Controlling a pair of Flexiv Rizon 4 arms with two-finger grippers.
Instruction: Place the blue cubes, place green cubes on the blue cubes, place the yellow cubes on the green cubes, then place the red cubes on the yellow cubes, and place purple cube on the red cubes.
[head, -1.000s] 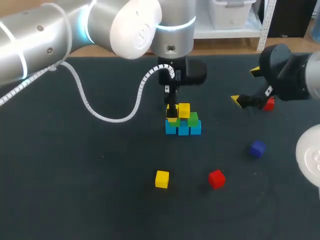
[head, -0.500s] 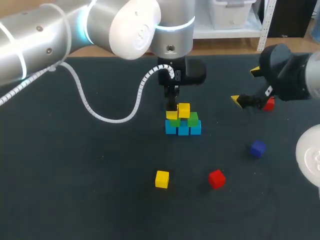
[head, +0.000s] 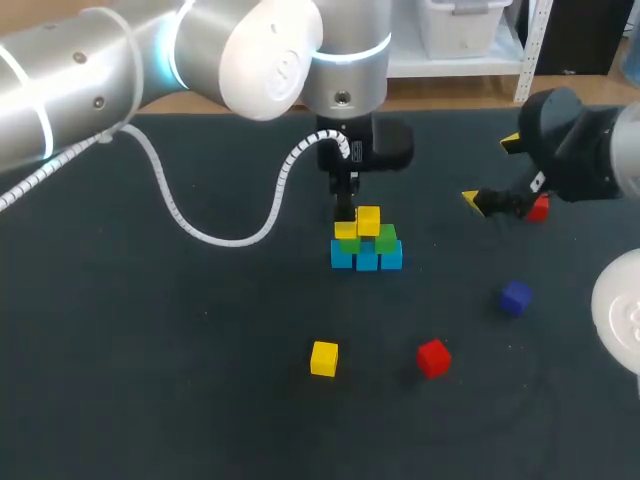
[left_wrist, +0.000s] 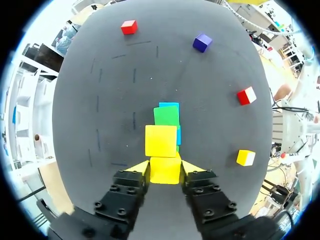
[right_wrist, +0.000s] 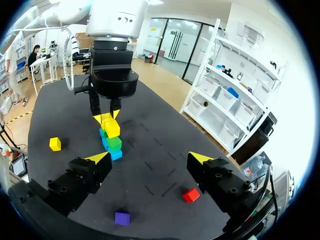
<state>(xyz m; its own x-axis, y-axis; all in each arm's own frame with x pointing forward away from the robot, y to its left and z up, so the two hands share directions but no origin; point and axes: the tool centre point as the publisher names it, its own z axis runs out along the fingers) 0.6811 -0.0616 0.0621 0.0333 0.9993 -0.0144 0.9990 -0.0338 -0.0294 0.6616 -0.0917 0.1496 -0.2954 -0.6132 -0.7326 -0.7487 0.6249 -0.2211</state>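
Since a second ago, the left end effector (left_wrist: 165, 169) is sitting at the same height over the stack, and everything else is staying put. It is hovering right at a yellow cube (head: 346, 230), which is resting on the green cubes (head: 386, 239) over the blue cubes (head: 366, 260). I cannot tell whether it is clamping that cube or letting it go. A second yellow cube (left_wrist: 161, 141) is lying just to the right of it on the same layer. Nearer the robot and well apart from the stack, a loose yellow cube (head: 323, 358) and a red cube (head: 432, 357) are waiting on the counter (head: 150, 380), and a purple cube (head: 516, 298) is lying farther toward the right end effector (head: 490, 203). That one is hanging wide apart and carrying nothing, with another red cube (right_wrist: 191, 195) ahead of it. The risk, as I am judging it, is the left end effector catching the yellow cube while pulling away and toppling the narrow stack.
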